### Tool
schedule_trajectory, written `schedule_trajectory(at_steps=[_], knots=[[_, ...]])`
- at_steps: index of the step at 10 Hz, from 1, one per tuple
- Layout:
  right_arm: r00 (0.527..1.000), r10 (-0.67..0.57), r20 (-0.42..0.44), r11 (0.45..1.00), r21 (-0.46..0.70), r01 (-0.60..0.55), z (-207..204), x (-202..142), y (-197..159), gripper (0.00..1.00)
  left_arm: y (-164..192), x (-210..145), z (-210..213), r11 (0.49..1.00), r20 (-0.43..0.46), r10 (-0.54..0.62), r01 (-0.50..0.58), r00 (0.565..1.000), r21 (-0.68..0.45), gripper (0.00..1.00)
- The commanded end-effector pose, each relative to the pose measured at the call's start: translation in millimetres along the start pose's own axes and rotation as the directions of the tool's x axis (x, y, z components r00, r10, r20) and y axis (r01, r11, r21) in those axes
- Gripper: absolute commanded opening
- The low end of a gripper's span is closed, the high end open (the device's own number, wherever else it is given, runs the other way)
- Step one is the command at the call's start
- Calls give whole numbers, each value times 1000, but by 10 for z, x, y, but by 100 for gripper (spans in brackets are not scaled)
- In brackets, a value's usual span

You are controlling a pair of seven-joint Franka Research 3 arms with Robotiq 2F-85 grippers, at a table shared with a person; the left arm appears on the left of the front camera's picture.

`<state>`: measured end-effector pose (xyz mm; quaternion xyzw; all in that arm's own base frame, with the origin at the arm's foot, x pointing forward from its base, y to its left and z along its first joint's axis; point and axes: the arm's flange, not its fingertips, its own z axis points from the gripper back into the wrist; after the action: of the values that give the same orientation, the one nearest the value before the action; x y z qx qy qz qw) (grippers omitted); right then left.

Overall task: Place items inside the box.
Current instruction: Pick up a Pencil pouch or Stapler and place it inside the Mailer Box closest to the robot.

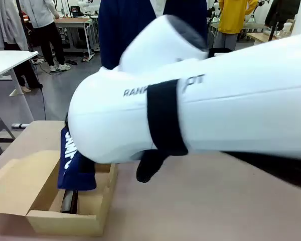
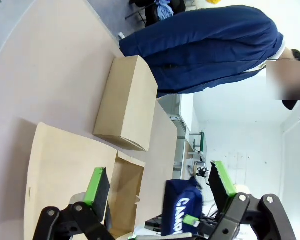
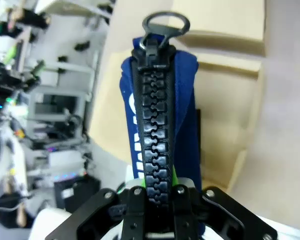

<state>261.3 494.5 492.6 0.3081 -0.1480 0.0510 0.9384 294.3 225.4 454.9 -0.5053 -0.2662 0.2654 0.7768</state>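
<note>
Left gripper (image 2: 157, 170): jaws spread wide, green pads apart, nothing between them; beyond its fingertips a closed cardboard carton (image 2: 127, 102) lies on the table (image 2: 50, 75); a person (image 2: 205, 45) in dark blue stands past that.

Right gripper (image 3: 157, 192): clenched on one end of the navy pouch (image 3: 185, 100); the pouch's long axis runs straight out along the fingers; zip (image 3: 152, 125) faces the wrist camera, pull ring (image 3: 165, 22) at the far end, pointing away from the gripper toward the open box (image 3: 240, 70).

Front view: pouch (image 1: 72, 160) hangs steeply, lower end still above the box (image 1: 65, 221) opening and a dark item (image 1: 67, 201).

Surface pale tan, matte; room behind has a grey floor and white tables.
</note>
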Motion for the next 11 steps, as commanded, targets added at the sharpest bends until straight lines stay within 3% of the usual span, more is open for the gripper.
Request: schedule_trajectory(at_steps=[1,3,4,6,7,11], knots=[[998,-2,56,1000,19,1,217,-28,-89,8,8,-8,11,1000,2,-15,15,1000,-15,100],[998,-2,56,1000,19,1,217,-28,-89,8,8,-8,11,1000,2,-15,15,1000,-15,100],[1000,13,-6,1000,6,-13,2,30,-40,8,8,-8,11,1000,2,-15,15,1000,-15,100],[988,-39,149,995,-90,53,-275,-88,160,8,8,-8,11,1000,2,-15,15,1000,-15,100],[984,-68,167,992,-96,85,-439,-33,271,8,8,-8,11,1000,2,-15,15,1000,-15,100],[985,-121,121,979,-151,139,-1120,18,433,8,8,-8,11,1000,2,-15,15,1000,-15,100]])
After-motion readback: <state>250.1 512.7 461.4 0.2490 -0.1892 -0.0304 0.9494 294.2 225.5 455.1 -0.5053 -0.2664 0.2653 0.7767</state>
